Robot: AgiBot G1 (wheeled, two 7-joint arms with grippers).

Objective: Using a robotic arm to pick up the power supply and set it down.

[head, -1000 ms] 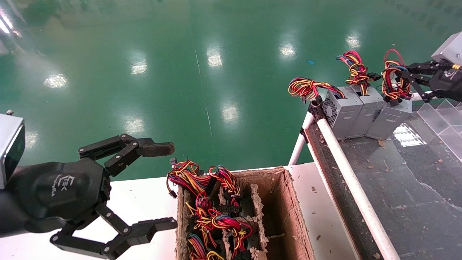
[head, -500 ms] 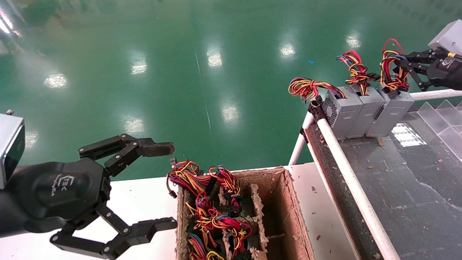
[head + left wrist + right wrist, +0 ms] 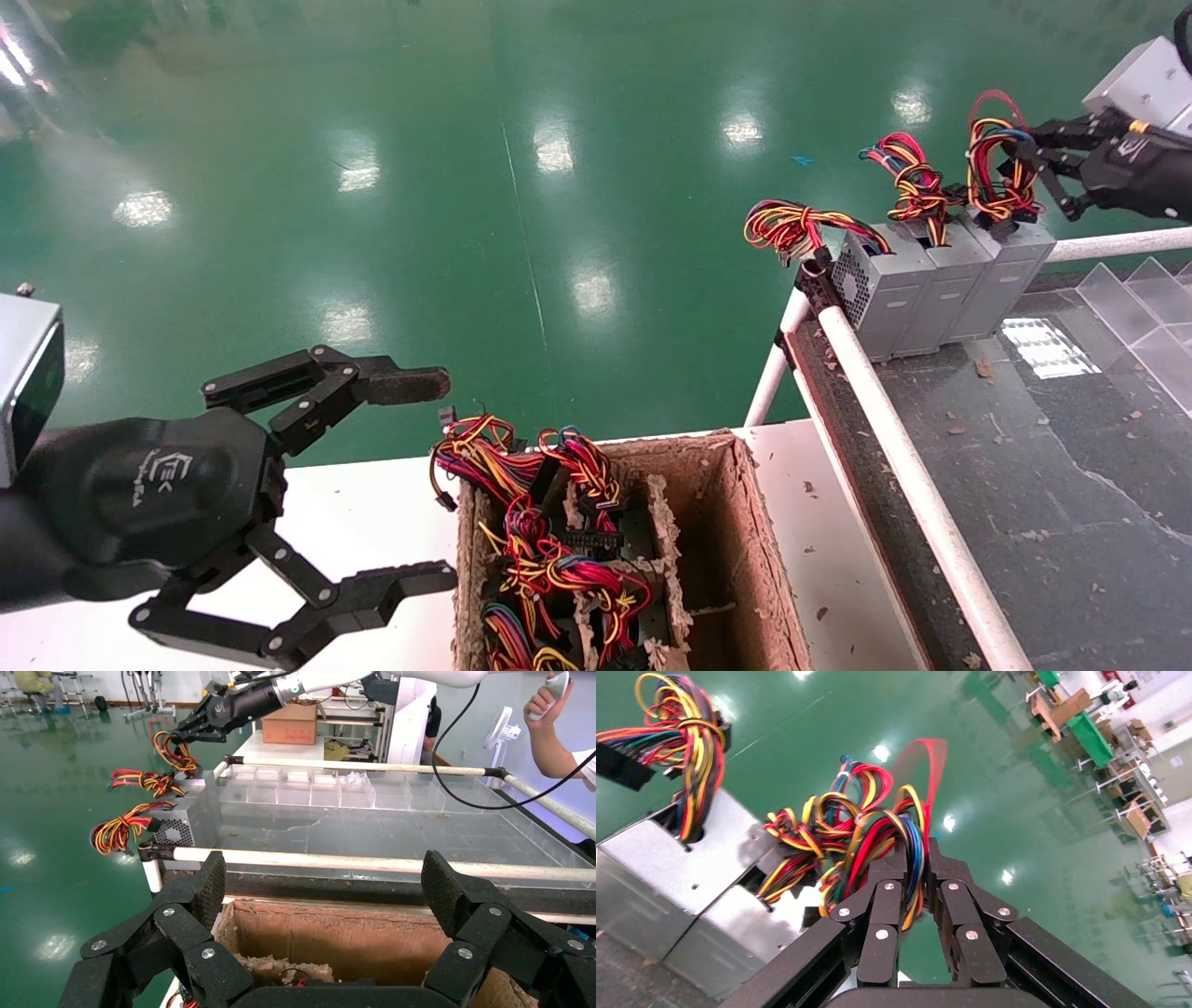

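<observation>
The power supply (image 3: 1001,280) stands at about two o'clock in the head view, on the far corner of the dark bench (image 3: 1071,447), touching a like grey unit (image 3: 945,289) in a row of three. The robotic arm's right gripper (image 3: 1024,172) is clenched on its looped wires (image 3: 992,177). Set-down looks nearly done; letting go remains. The left gripper (image 3: 410,485) hangs spread at eight o'clock beside the cardboard box (image 3: 745,522).
</observation>
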